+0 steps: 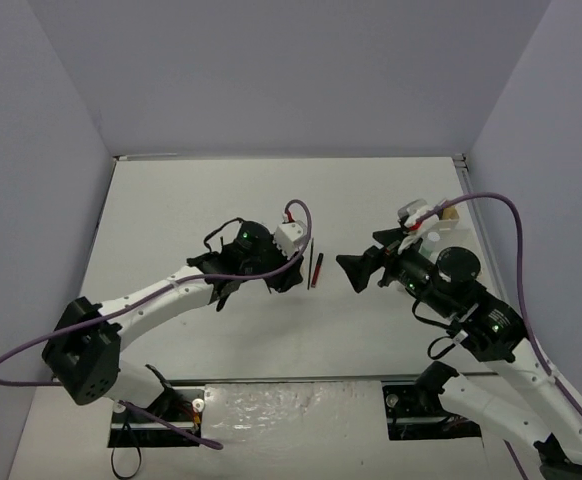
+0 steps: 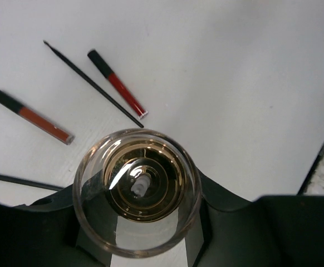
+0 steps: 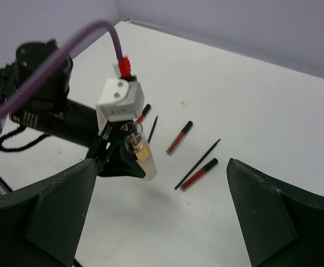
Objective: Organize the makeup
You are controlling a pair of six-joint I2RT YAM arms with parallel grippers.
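Observation:
My left gripper [image 2: 140, 214] is shut on a beige bottle [image 2: 137, 192] with a clear cap and a gold collar. In the right wrist view the bottle [image 3: 141, 151] hangs tilted, just above the table. Past it lie a red stick with a black cap [image 2: 117, 83], a thin black stick [image 2: 92, 83] and an orange-tan stick [image 2: 31, 115]. The right wrist view also shows another black stick [image 3: 152, 129] and a red one [image 3: 143, 114] behind the bottle. My right gripper [image 3: 162, 222] is open and empty, facing the left gripper [image 1: 281, 272] from the right. Another bottle is partly hidden beside my right arm.
A white object [image 1: 426, 222] with something beige on it sits behind my right arm, mostly hidden. The sticks [image 1: 316, 268] lie between the two grippers. The table's right edge [image 2: 323, 150] runs close to the left gripper's view.

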